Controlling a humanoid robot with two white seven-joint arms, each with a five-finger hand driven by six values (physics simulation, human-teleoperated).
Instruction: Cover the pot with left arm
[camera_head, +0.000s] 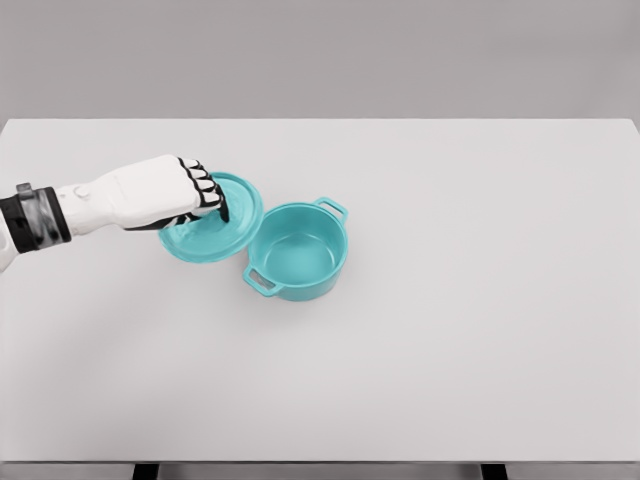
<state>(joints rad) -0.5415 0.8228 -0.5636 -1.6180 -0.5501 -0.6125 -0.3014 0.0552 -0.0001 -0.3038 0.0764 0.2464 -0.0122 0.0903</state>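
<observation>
The left hand (200, 195) is clenched on the teal lid (212, 218), which is held tilted just beside the open pot (297, 250), at its 9 o'clock. The pot is not yet covered; carrying across and lowering onto the rim are left, on the white table (450, 350).

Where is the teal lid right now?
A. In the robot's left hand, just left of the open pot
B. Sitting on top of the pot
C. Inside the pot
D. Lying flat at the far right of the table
A: the left hand grips the lid, tilted beside the pot, whose inside shows uncovered.
</observation>
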